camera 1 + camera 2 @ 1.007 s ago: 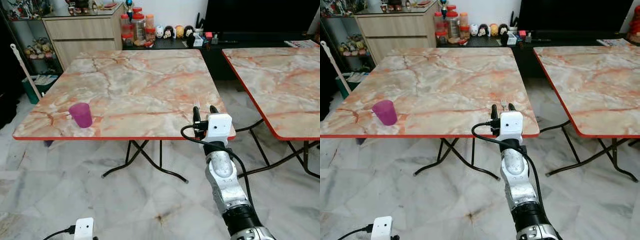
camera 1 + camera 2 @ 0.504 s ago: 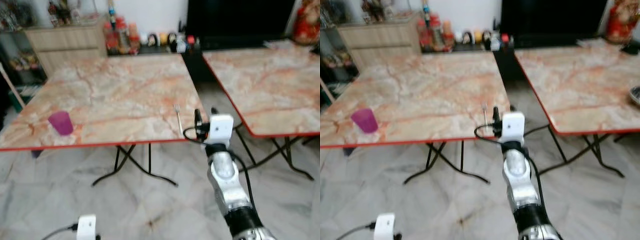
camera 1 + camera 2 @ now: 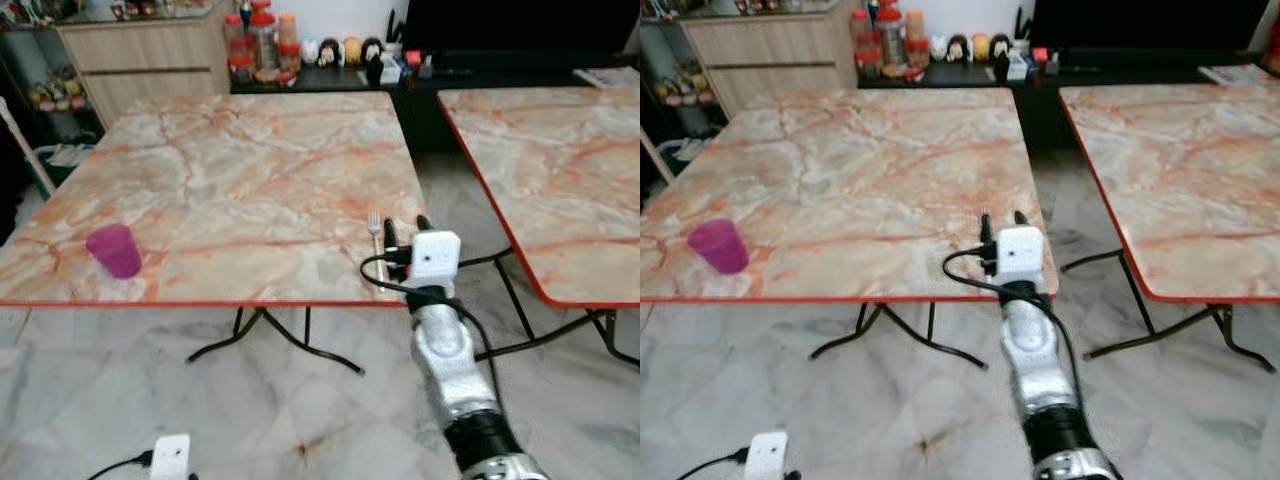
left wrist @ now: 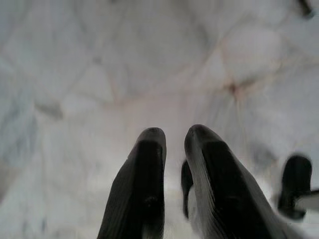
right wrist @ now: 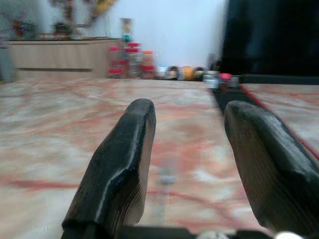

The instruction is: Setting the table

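Fork (image 3: 374,228) lies flat near the surface's (image 3: 250,180) near right edge, just left of the right hand (image 3: 404,232); hand open, empty. Fork likely light, stiff, slick, thin; pinch mid-handle. Cup (image 3: 114,250) near left; left hand (image 4: 172,144) idle, nearly closed.

Worktop (image 3: 250,170) mostly open ahead of my right tool (image 3: 403,231).
Obstacles: fork (image 3: 374,232) lying just left of my open fingers near the front edge, purple cup (image 3: 114,250) far left. Gap to the second table (image 3: 560,170) passable.
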`<state>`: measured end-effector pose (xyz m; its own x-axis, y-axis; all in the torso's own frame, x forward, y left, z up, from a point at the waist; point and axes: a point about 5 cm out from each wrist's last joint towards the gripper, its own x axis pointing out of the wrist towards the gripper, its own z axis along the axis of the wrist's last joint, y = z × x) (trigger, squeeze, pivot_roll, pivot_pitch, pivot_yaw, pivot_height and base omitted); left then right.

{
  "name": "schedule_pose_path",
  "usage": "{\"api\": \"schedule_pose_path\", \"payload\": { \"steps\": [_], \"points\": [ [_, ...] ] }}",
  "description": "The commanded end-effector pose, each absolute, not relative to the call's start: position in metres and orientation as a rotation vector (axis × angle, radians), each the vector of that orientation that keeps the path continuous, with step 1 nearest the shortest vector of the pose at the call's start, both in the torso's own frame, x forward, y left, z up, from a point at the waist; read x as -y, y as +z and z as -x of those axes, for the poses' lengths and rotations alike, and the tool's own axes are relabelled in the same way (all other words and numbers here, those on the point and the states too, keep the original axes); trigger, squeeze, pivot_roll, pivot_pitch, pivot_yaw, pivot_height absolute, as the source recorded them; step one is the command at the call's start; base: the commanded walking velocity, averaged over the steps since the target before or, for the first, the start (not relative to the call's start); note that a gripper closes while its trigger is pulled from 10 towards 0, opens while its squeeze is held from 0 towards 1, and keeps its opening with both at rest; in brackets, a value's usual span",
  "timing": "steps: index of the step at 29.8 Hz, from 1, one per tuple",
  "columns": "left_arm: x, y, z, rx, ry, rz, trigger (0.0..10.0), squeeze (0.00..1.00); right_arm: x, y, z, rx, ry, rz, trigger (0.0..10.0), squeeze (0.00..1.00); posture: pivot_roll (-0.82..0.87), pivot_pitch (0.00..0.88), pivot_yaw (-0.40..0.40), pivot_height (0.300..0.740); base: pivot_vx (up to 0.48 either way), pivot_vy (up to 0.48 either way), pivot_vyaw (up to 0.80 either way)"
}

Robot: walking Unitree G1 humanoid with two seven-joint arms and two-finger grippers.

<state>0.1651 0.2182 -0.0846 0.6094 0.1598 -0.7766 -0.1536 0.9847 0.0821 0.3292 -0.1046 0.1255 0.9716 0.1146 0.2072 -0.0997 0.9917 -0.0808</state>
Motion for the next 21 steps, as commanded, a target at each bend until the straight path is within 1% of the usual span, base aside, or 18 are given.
{"api": "schedule_pose_path", "payload": {
  "steps": [1, 15, 21],
  "points": [
    [-0.211, -0.086, -0.166, -0.898, 0.174, 0.011, 10.0, 0.00, 0.116, 0.124, -0.330, 0.203, 0.073, 0.067, 10.0, 0.00, 0.00, 0.000, 0.026, 0.740, 0.360, 0.000, 0.00],
    [-0.208, -0.087, -0.165, -0.901, 0.166, 0.014, 10.0, 0.00, 0.121, 0.120, -0.328, 0.179, 0.059, 0.055, 10.0, 0.00, -0.02, 0.000, 0.032, 0.740, 0.354, 0.000, 0.00],
    [-0.208, -0.087, -0.164, -0.898, 0.166, 0.016, 10.0, 0.00, 0.118, 0.110, -0.320, 0.130, 0.070, 0.053, 10.0, 0.00, -0.02, 0.000, 0.034, 0.740, 0.000, 0.000, 0.00]
  ]
}}
